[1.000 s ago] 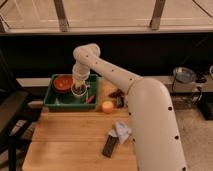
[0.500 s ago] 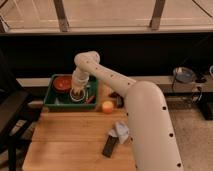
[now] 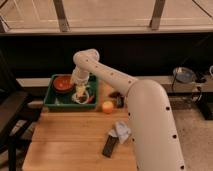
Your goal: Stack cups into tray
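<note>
- Gripper (image 3: 81, 91) is down inside the tray (image 3: 53, 103), right half, pointing down at a slant from the wrist above it.
- Gripper state: can't tell. The tip merges with the pale item under it.
- Cup (image 3: 80, 97): white round shape with a dark inside, sitting on the tray floor directly below the gripper. Contact or grasp can't be confirmed.
- Only 1 cup can be made out; whether more are nested in it isn't visible.
- Red-brown bowl (image 3: 63, 83) is in the tray's left rear area, just beside the gripper and cup, upright, opening up.
- A thin reddish streak lies on the tray floor to the right of the cup; can't identify it.
- Tray is green, rectangular, low walls, parked at the rear left of the wooden table (image 3: 65, 145), its long side along the table's back edge.
- Arm (image 3: 150, 115): white, fat segments, runs from lower right of the view up and left, elbows over the tray, then drops into it.
- Orange-yellow ball (image 3: 107, 107) is on the table just outside the tray's right front corner, apart from the tray wall.
- Small dark item (image 3: 117, 98) sits behind the ball, near the arm; can't identify.
- Crumpled pale cloth (image 3: 121, 130) lies mid-table, front of the ball.
- Dark flat rectangular object (image 3: 110, 146) is touching the cloth's lower left edge, angled.
</note>
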